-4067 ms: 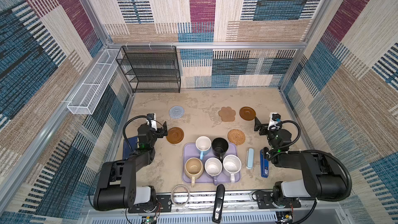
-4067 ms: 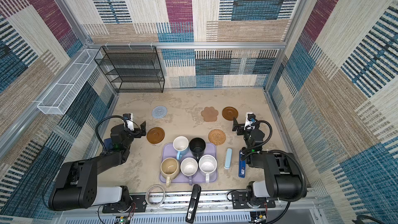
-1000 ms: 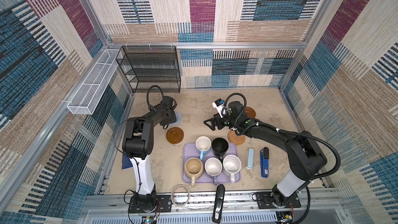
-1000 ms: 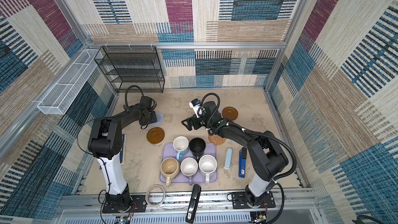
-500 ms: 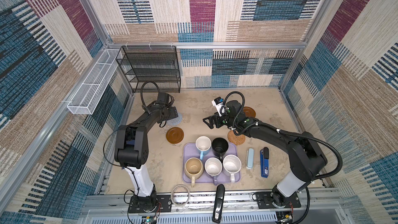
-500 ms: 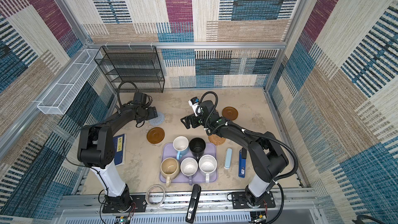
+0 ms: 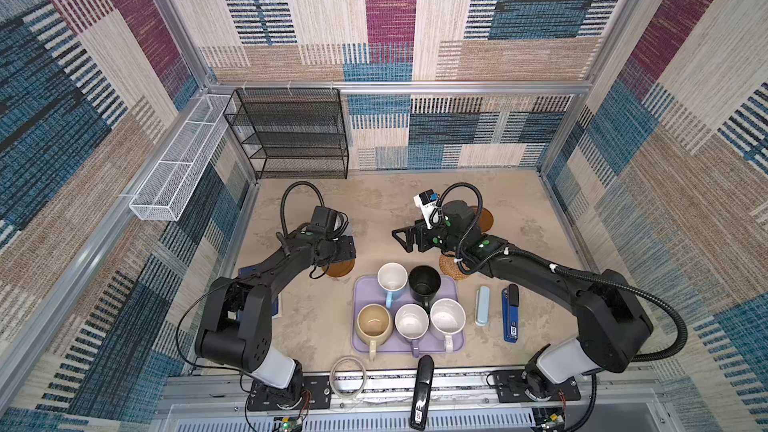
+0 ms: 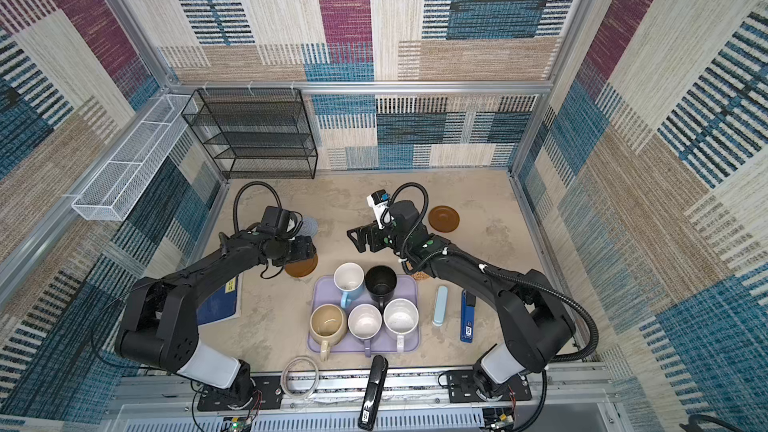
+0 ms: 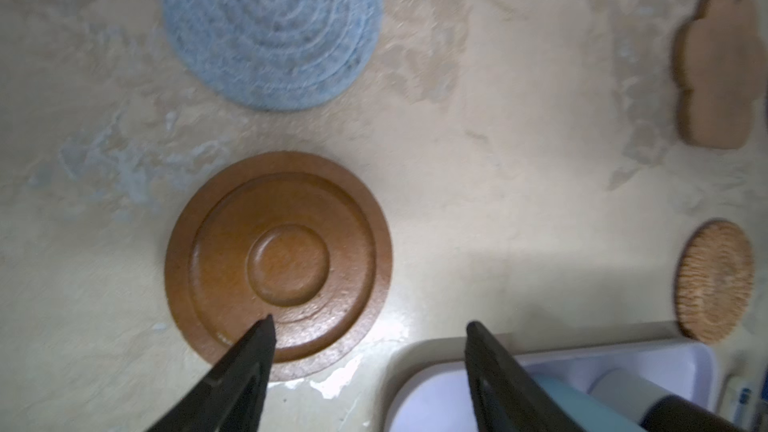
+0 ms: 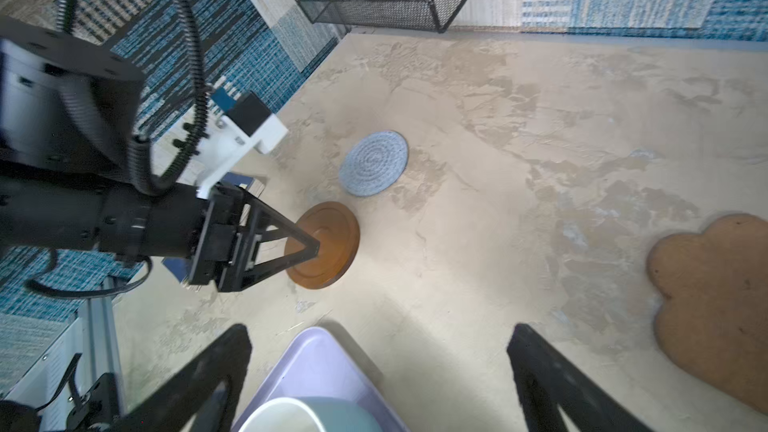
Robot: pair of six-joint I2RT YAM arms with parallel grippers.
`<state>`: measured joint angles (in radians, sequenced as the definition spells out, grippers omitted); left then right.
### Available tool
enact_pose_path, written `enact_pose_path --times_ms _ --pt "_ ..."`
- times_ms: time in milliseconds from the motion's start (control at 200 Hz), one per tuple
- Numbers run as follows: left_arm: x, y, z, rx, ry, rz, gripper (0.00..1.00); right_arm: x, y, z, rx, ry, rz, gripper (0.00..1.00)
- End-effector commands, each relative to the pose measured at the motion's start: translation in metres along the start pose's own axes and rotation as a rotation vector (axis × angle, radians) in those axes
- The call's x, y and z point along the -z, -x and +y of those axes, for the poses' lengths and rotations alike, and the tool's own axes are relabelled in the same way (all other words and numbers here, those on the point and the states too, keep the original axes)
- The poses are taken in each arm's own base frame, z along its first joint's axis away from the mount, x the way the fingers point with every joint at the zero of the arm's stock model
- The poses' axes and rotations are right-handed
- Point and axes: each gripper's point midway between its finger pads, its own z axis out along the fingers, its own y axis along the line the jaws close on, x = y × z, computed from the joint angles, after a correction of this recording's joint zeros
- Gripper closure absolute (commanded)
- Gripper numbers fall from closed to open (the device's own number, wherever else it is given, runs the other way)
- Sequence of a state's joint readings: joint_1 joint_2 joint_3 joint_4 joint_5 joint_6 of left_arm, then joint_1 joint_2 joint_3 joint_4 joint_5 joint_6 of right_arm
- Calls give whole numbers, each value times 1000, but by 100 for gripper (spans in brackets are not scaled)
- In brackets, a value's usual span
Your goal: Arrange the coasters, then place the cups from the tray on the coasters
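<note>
My left gripper [image 9: 369,324] is open and empty, with one fingertip over the near rim of a brown wooden coaster [image 9: 278,263] and the other over the lavender tray's [image 9: 419,401] corner. Beyond lie the blue-grey woven coaster [image 9: 270,27], the tan paw coaster [image 9: 719,72] and the rattan coaster [image 9: 715,280]. My right gripper [image 10: 380,334] is open and empty above the tray's far corner. A second brown coaster [image 8: 444,218] lies behind the right wrist. On the tray [image 7: 363,286] stand light blue [image 7: 392,278], black [image 7: 424,282], beige [image 7: 374,322], lavender [image 7: 411,322] and speckled white [image 7: 446,317] cups.
A black wire shelf [image 7: 291,135] stands at the back left, beside a white wire basket [image 7: 174,172] on the wall. A dark blue book [image 8: 220,301] lies under the left arm. A tape ring [image 7: 347,376], a black stapler [image 7: 422,392], a pale blue case [image 7: 482,305] and a blue stapler [image 7: 510,313] lie near the front.
The left gripper has come away from the blue-grey coaster and now hangs over the brown coaster beside the tray. The right gripper has shifted to the left.
</note>
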<state>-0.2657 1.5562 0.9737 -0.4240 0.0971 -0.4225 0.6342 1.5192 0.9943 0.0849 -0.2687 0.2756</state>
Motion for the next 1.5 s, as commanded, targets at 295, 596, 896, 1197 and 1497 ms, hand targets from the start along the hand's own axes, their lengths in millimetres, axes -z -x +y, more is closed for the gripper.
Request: enact_pose_path --times_ms 295,596,896,1197,1497 --pt "-38 -11 4 -67 50 58 34 10 10 4 -16 2 -58 2" --pt "-50 -30 -31 -20 -70 115 46 7 1 -9 -41 -58 -52 2" --pt "-71 -11 -51 -53 -22 104 50 6 -2 -17 -41 -96 -52 2" --pt "-91 24 -82 -41 -74 97 52 11 -6 -34 -22 -177 -58 1" --pt "-102 55 -96 -44 -56 67 51 18 -12 -63 -78 -220 -55 1"
